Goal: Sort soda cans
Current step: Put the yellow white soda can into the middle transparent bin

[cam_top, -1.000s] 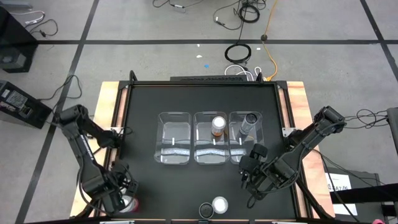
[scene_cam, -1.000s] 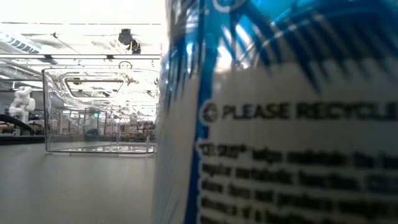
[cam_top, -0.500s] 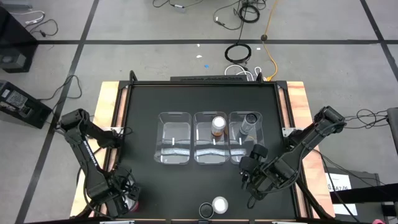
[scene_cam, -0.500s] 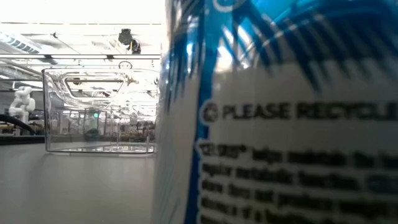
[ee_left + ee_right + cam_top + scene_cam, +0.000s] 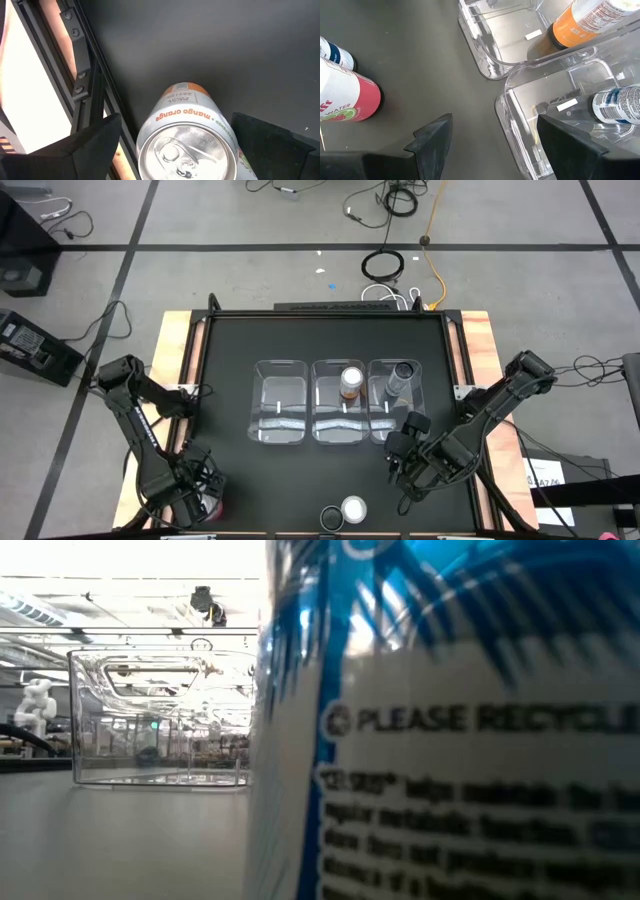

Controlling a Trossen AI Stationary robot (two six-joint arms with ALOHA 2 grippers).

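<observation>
My left gripper [image 5: 198,498] is open at the table's near left corner, pointing down over an upright orange can [image 5: 186,142] labelled "mango orange". Its fingers stand on either side of the can's silver top. A pink can [image 5: 217,508] stands right beside it. My right gripper [image 5: 405,470] hangs open above bare table, near the right bin [image 5: 395,412]. An orange can [image 5: 350,383] stands in the middle bin [image 5: 338,420], and a white-and-blue can [image 5: 402,374] in the right bin. A pink can [image 5: 347,97] and a blue-white can [image 5: 450,720] stand at the near edge.
The left bin [image 5: 279,416] holds no can. The three clear bins sit in a row at mid table. A black frame rail [image 5: 87,75] runs along the table's left edge close to my left gripper. The blue-white can blocks most of the low view.
My left gripper has moved a little toward the table's right and come over the orange can, whose silver top it now covers in the high view. The right arm and the cans have stayed still.
</observation>
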